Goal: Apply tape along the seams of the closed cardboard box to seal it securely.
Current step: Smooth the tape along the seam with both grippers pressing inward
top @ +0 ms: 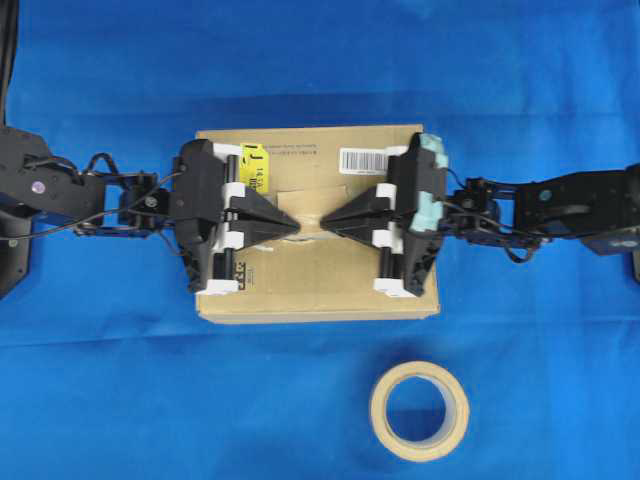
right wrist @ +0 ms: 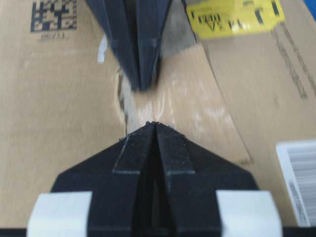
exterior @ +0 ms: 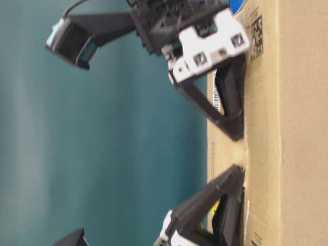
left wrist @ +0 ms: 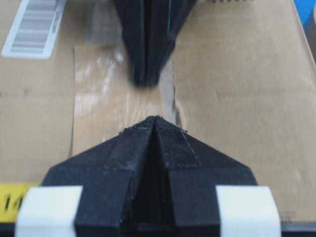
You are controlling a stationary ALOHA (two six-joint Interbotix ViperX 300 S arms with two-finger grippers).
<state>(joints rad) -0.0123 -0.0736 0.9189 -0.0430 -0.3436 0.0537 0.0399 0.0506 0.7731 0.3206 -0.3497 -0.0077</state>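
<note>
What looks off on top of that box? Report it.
The tape over the middle of the cardboard box looks wrinkled and sits slightly askew, with a ragged torn edge beside it. Both pincers, left and right, are shut, tips nearly meeting over it.

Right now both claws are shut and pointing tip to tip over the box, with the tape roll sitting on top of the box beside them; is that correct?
Not quite: the tape roll lies on the blue cloth in front of the box, not on it, as the overhead view shows. The left claw and right claw are shut, tip to tip.

A beige tape roll lies flat, apparently untouched, on the blue cloth.
</note>
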